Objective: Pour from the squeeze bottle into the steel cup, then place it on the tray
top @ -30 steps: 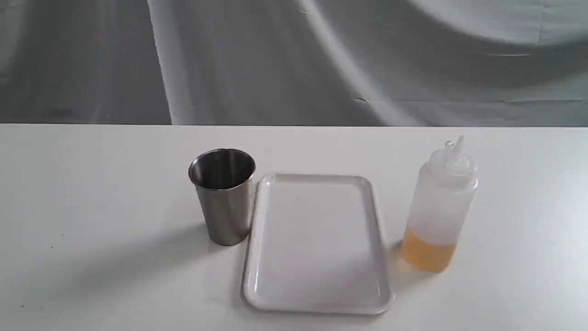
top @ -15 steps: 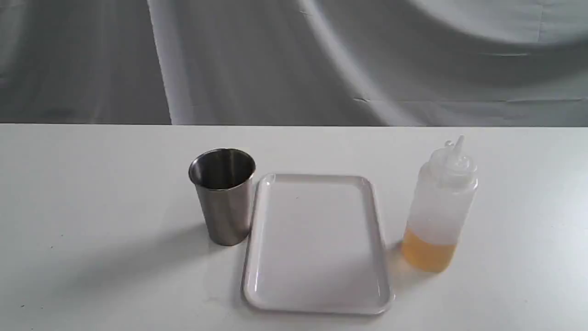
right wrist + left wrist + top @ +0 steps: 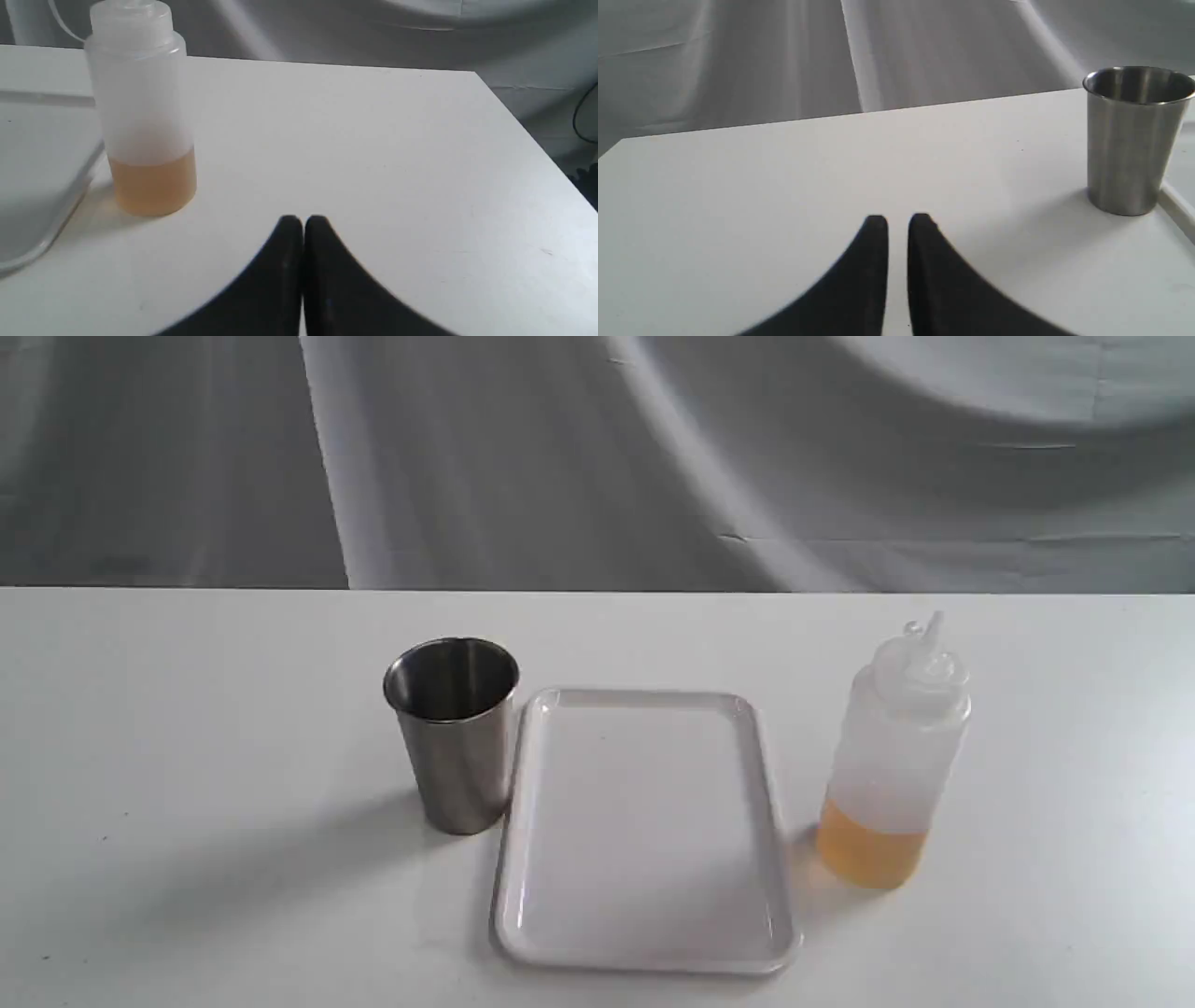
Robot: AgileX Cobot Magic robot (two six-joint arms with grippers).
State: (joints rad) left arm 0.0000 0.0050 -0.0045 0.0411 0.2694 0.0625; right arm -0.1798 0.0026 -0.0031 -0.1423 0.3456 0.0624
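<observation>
The squeeze bottle (image 3: 892,756) stands upright on the white table, right of the tray (image 3: 644,831), with amber liquid in its lower part. The steel cup (image 3: 455,737) stands upright against the tray's left rim. Neither gripper shows in the exterior view. In the left wrist view my left gripper (image 3: 898,219) hovers well above bare table, its black fingers nearly together with nothing between them, well apart from the cup (image 3: 1129,144). In the right wrist view my right gripper (image 3: 302,220) is shut and empty, a short way from the bottle (image 3: 140,116) and the tray (image 3: 37,163).
A grey cloth backdrop (image 3: 597,457) hangs behind the table's far edge. The table's right corner and edge (image 3: 523,126) show in the right wrist view, with a dark cable (image 3: 581,112) beyond it.
</observation>
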